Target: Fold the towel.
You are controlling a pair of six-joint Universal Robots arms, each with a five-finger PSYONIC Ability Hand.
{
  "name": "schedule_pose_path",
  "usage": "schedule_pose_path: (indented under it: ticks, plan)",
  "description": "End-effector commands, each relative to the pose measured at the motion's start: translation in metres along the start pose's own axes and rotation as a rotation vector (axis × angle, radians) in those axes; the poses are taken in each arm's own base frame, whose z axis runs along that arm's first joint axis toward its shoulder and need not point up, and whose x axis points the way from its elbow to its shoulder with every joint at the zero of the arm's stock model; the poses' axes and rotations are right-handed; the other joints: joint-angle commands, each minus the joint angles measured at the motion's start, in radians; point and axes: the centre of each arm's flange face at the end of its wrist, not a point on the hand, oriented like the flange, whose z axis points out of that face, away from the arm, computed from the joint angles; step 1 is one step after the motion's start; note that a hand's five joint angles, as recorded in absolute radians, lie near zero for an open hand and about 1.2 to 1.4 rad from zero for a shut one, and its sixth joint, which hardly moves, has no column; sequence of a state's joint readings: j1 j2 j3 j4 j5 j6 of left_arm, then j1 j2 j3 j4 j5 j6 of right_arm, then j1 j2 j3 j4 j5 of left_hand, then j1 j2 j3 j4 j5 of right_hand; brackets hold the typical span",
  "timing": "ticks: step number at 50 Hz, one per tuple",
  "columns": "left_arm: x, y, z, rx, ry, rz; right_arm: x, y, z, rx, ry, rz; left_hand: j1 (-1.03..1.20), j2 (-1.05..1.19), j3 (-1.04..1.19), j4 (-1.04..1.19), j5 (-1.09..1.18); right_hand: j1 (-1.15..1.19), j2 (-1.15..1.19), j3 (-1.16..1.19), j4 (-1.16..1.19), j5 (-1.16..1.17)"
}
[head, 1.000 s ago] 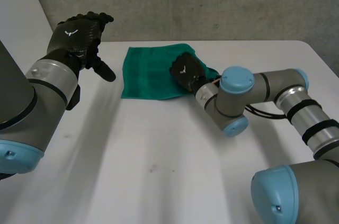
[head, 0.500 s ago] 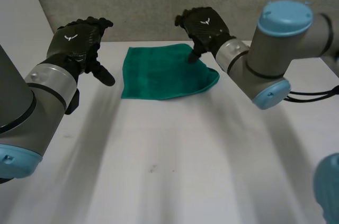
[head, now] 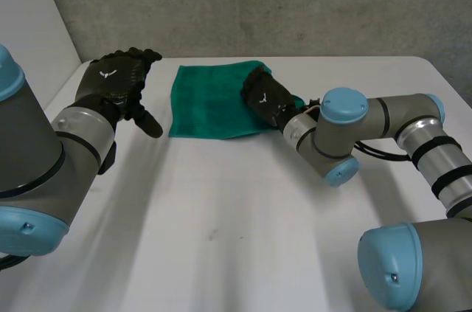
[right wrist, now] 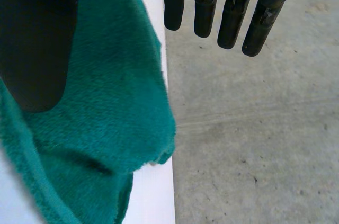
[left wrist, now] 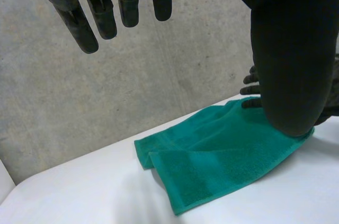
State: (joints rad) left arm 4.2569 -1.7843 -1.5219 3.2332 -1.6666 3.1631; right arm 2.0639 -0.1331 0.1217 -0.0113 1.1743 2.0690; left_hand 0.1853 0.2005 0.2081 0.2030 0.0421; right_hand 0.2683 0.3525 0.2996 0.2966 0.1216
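A green towel [head: 214, 102] lies folded flat at the back of the white table [head: 221, 201]. My right hand [head: 264, 96] rests low over the towel's right end, fingers straight and open. In the right wrist view the right hand's fingers [right wrist: 204, 1] reach past the table's far edge, and its thumb hangs over the towel [right wrist: 111, 123] without pinching it. My left hand [head: 118, 82] hovers open to the left of the towel, clear of it. In the left wrist view the left hand's fingers [left wrist: 103, 7] are spread straight, with the towel [left wrist: 222, 150] lying beyond them.
A grey concrete wall [head: 295, 2] stands right behind the table's back edge. The right arm's elbow [head: 343, 131] lies low over the table to the right of the towel. Bare white tabletop stretches in front of the towel.
The right hand lifted off the towel, opened in the air, then came back down onto the towel's right end. The left hand shifted slightly nearer the towel.
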Motion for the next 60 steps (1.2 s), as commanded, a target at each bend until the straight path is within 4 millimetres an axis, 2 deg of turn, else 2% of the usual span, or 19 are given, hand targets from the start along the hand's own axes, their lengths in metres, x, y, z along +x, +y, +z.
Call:
schedule_pose_path:
  ticks: [1,6,8,9,10,11,14,18,19,22,24,26,30,34,40,47,54,59,60]
  plan:
    - [0.0,0.001,0.0,-0.005,0.002,-0.001,-0.011,0.016,-0.003,0.001,-0.029,-0.058,-0.004,-0.019,-0.027,-0.022,-0.035,0.139,0.055,0.108,0.111,0.111]
    - [0.0,0.002,0.0,-0.008,0.001,-0.001,-0.014,0.025,-0.005,0.001,-0.042,-0.056,-0.004,-0.019,-0.027,-0.022,-0.035,0.315,0.231,0.284,0.287,0.288]
    - [0.0,0.003,0.0,-0.01,0.001,-0.001,-0.015,0.027,-0.006,0.009,-0.051,-0.054,-0.004,-0.019,-0.027,-0.022,-0.035,0.555,0.471,0.524,0.527,0.527]
    - [0.0,0.003,0.0,-0.01,0.001,-0.001,-0.015,0.027,-0.006,0.009,-0.051,-0.054,-0.001,-0.016,-0.024,-0.019,-0.033,0.557,0.472,0.525,0.528,0.529]
    - [0.0,0.003,0.0,-0.01,0.001,-0.002,-0.016,0.027,-0.007,0.011,-0.056,-0.05,-0.001,-0.016,-0.024,-0.019,-0.032,0.69,0.606,0.659,0.662,0.662]
    - [0.0,0.003,0.0,-0.011,0.001,-0.002,-0.014,0.027,-0.007,0.03,-0.061,-0.053,0.002,-0.013,-0.021,-0.016,-0.03,1.124,1.039,1.092,1.095,1.096]
    - [0.0,0.004,-0.001,-0.014,0.001,-0.002,-0.013,0.026,-0.006,0.039,-0.059,-0.056,0.002,-0.013,-0.021,-0.016,-0.03,1.128,1.044,1.097,1.1,1.1]
    - [-0.003,0.005,0.0,-0.018,-0.008,-0.002,0.029,0.002,0.0,0.074,0.018,-0.052,0.008,-0.008,-0.015,-0.01,-0.024,1.128,1.044,1.097,1.1,1.1]
    - [-0.004,0.005,0.0,-0.021,-0.011,-0.002,0.047,-0.01,0.001,0.079,0.047,-0.016,0.008,-0.008,-0.015,-0.01,-0.024,1.128,1.044,1.097,1.1,1.1]
    - [-0.006,0.005,-0.001,-0.021,-0.014,-0.003,0.078,-0.021,-0.002,0.054,0.098,0.114,0.008,-0.008,-0.015,-0.01,-0.024,1.128,1.044,1.097,1.1,1.1]
    - [-0.006,0.005,-0.002,-0.022,-0.014,-0.002,0.083,-0.022,-0.004,0.043,0.105,0.159,0.008,-0.008,-0.015,-0.01,-0.024,1.128,1.044,1.097,1.1,1.1]
    - [-0.006,0.006,-0.003,-0.028,-0.014,-0.002,0.108,-0.038,-0.013,0.016,0.13,0.334,0.008,-0.008,-0.015,-0.01,-0.024,1.128,1.044,1.097,1.1,1.1]
    - [-0.003,0.006,-0.009,-0.028,-0.005,-0.001,0.146,-0.064,-0.035,0.001,0.15,0.489,0.008,-0.008,-0.015,-0.01,-0.024,1.128,1.044,1.097,1.1,1.1]
    - [0.004,0.004,-0.017,-0.023,0.018,-0.002,0.158,-0.085,-0.056,-0.013,0.135,0.562,-0.004,-0.019,-0.027,-0.022,-0.035,1.128,1.044,1.097,1.1,1.1]
    - [0.029,0.006,-0.033,-0.023,0.089,-0.016,0.152,-0.107,-0.077,-0.036,0.086,0.598,-0.011,-0.026,-0.034,-0.028,-0.042,1.128,1.044,1.097,1.1,1.1]
    - [0.066,0.023,-0.043,-0.084,0.194,-0.154,0.127,-0.132,-0.09,-0.088,0.039,0.639,-0.007,-0.022,-0.03,-0.025,-0.038,1.128,1.044,1.097,1.1,1.1]
    - [0.083,0.041,-0.019,-0.131,0.158,-0.33,0.103,-0.14,-0.1,-0.146,-0.039,0.693,0.034,0.019,0.011,0.016,0.003,1.128,1.044,1.097,1.1,1.1]
    - [0.093,0.051,-0.008,-0.143,0.144,-0.333,0.097,-0.145,-0.108,-0.168,-0.073,0.729,0.04,0.025,0.017,0.022,0.009,1.128,1.044,1.097,1.1,1.1]
    - [0.097,0.061,0.002,-0.159,0.132,-0.325,0.097,-0.151,-0.117,-0.171,-0.084,0.769,0.075,0.06,0.052,0.057,0.043,1.128,1.044,1.097,1.1,1.1]
